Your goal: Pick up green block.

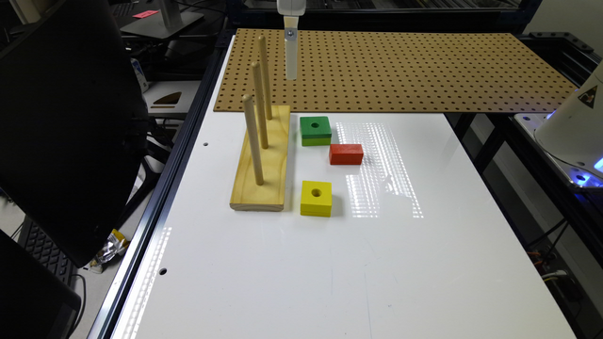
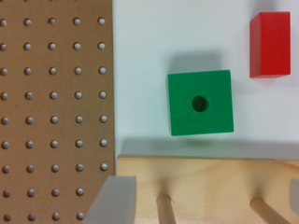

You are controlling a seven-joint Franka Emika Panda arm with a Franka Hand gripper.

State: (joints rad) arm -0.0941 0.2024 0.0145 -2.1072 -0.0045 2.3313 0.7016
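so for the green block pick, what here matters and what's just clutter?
Matters:
- green block, lying on the white table
- hand, raised above the peg stand and green block, wide open in the wrist view

Clutter:
- red block, apart from the green one
- yellow block
- peg stand, close beside the green block

My gripper hangs straight down above the peg stand and green block, well off the table, fingers spread wide apart.
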